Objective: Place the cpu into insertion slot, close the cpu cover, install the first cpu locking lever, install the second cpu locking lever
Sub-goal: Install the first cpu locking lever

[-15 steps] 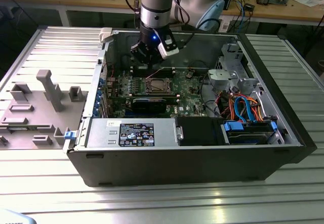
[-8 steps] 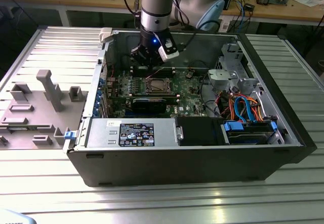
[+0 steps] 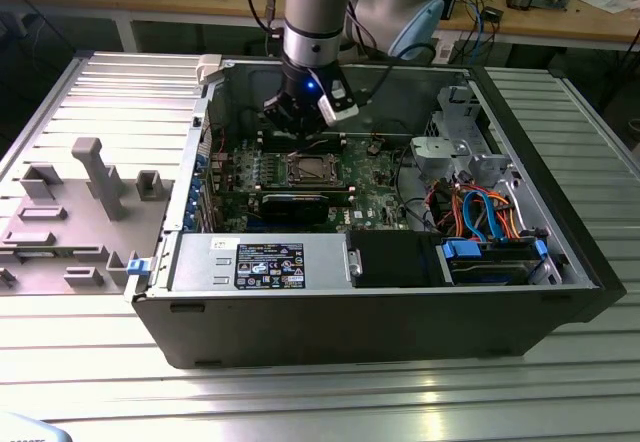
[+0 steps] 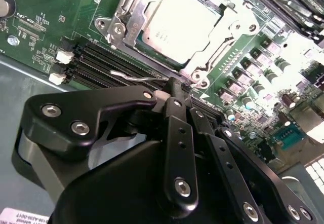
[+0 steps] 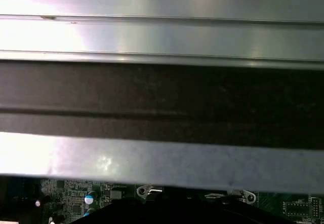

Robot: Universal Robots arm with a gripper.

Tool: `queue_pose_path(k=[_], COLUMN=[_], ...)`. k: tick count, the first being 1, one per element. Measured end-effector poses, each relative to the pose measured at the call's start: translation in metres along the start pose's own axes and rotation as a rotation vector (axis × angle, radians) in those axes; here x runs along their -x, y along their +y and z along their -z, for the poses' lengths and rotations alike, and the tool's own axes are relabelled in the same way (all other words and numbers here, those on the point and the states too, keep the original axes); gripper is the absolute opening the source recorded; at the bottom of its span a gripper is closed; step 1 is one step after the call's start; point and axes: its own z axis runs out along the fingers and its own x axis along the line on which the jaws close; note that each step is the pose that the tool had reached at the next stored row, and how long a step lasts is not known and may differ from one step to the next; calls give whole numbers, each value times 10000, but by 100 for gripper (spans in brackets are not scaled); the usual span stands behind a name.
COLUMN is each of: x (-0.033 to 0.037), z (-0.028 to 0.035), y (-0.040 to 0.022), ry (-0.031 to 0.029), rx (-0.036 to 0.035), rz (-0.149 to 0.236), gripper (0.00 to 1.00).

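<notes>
The cpu is seated flat in the insertion slot, amid the green motherboard inside the open computer case. The cpu cover is lowered around it, its square opening framing the metal top. A thin wire locking lever is seen raised from the socket edge, its long axis at an angle to the memory slots. The lever is judged stiff, springy and slippery; it is best taken at its free end. The gripper is positioned just beside the lever with fingers drawn together, nothing evidently held.
</notes>
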Motion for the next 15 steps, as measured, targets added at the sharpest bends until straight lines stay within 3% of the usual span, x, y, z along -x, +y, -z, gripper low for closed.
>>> queue_pose_path(k=[15], x=[204], z=[-66], y=[-14], ry=[11], rx=[-1], rz=[39], gripper=[11])
